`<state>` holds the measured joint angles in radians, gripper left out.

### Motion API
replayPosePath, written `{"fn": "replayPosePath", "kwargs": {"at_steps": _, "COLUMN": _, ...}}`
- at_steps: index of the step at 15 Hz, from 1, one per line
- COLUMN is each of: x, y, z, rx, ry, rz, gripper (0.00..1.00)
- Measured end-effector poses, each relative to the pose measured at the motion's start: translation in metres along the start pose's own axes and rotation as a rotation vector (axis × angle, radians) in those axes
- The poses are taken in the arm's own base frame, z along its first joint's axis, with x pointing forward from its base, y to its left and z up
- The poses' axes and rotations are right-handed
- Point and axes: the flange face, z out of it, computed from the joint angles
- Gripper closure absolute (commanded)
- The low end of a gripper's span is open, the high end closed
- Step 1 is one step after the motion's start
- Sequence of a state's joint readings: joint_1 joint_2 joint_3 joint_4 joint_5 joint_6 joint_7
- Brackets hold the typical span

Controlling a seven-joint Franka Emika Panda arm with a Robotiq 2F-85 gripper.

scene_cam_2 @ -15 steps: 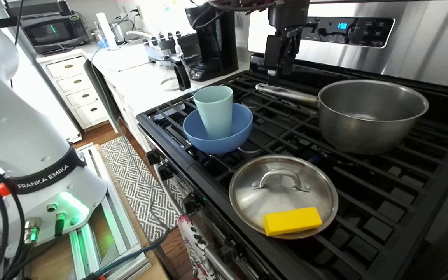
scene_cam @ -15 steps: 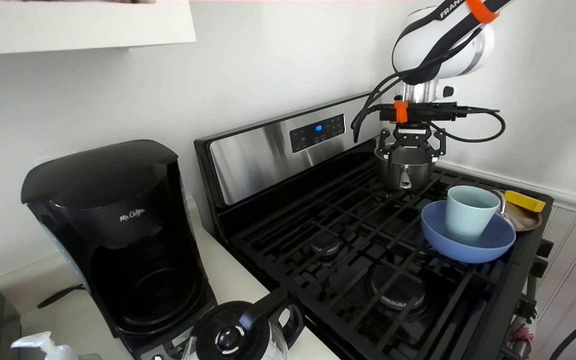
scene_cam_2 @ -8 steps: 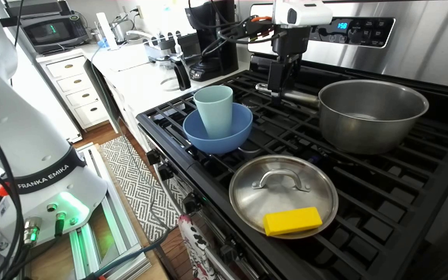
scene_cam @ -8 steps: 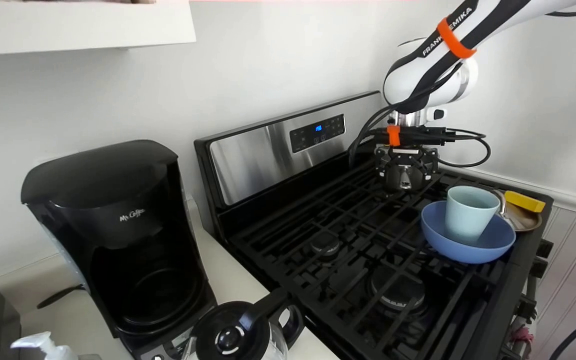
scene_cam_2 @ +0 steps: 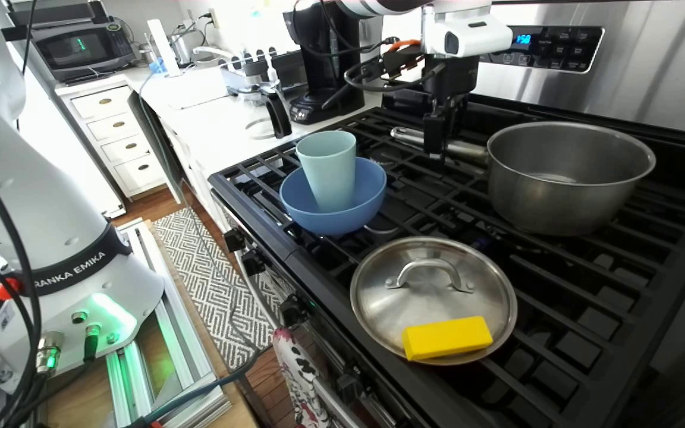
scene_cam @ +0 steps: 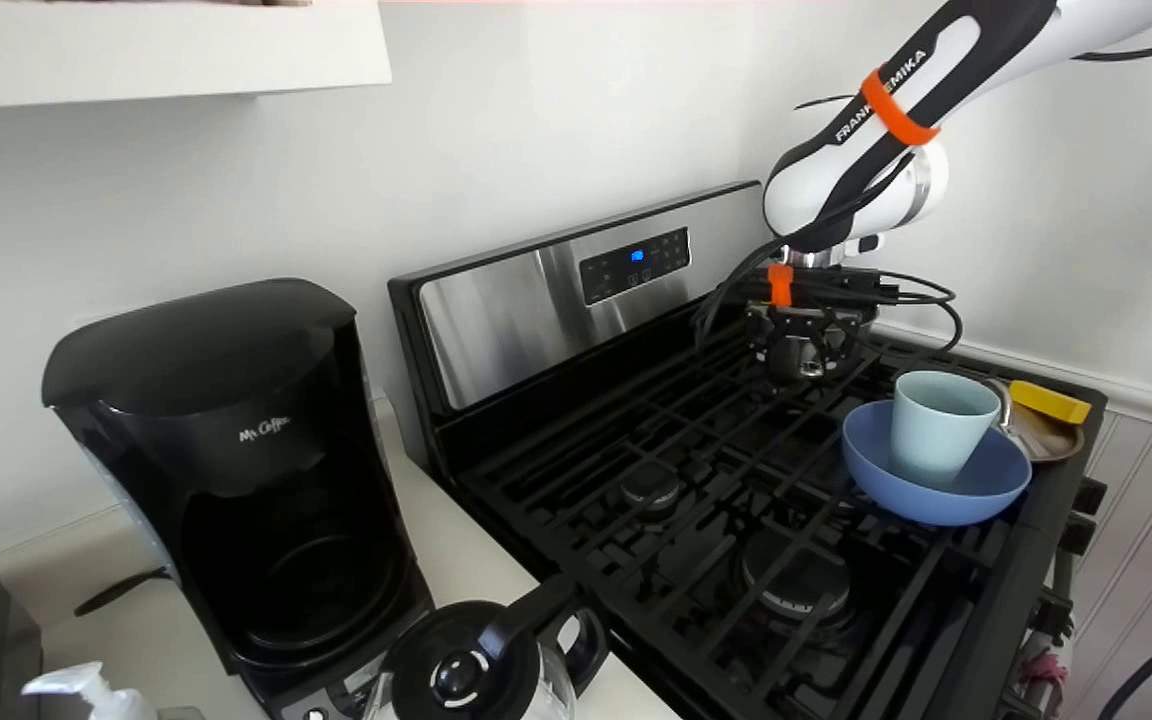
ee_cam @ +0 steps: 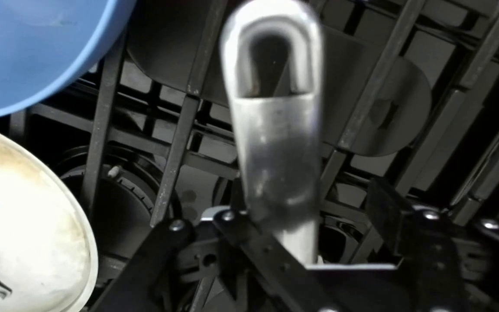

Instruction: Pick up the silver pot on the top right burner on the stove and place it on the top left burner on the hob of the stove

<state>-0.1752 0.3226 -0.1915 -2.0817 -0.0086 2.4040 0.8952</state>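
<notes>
In an exterior view, your silver pot (scene_cam_2: 568,190) sits on the grate (scene_cam_2: 556,295) at the back right of the stove (scene_cam_2: 651,77), and your gripper (scene_cam_2: 445,144) is down astride its handle (scene_cam_2: 470,150). Nearer the front, a lid (scene_cam_2: 431,300) bears a yellow block (scene_cam_2: 448,337) and a blue bowl (scene_cam_2: 333,223) holds a cup (scene_cam_2: 330,172).

In an exterior view, the top left burner (scene_cam: 650,487) lies between the pot and the coffee maker (scene_cam: 216,430).

In the wrist view, your gripper is unclenched, its fingers (ee_cam: 386,212) either side of the handle: one apart from it, the other too close to call.
</notes>
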Motion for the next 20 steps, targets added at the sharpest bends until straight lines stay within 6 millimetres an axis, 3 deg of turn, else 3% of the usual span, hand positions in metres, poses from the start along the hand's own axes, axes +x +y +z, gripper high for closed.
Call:
{"fn": "replayPosePath", "kwargs": {"at_steps": 6, "x": -0.006, "y": -0.004, "z": 0.006, "rx": 0.014, "ry": 0.015, "rz": -0.019, "gripper": 0.98}}
{"fn": "replayPosePath", "kwargs": {"at_steps": 13, "x": -0.01, "y": -0.007, "z": 0.002, "rx": 0.088, "ry": 0.083, "rz": -0.027, "gripper": 0.98}}
{"fn": "replayPosePath", "kwargs": {"at_steps": 16, "x": -0.018, "y": -0.006, "z": 0.004, "rx": 0.118, "ry": 0.195, "rz": 0.006, "gripper": 0.98}}
{"fn": "replayPosePath", "kwargs": {"at_steps": 20, "x": -0.024, "y": 0.001, "z": 0.003, "rx": 0.035, "ry": 0.351, "rz": 0.08, "gripper": 0.98}}
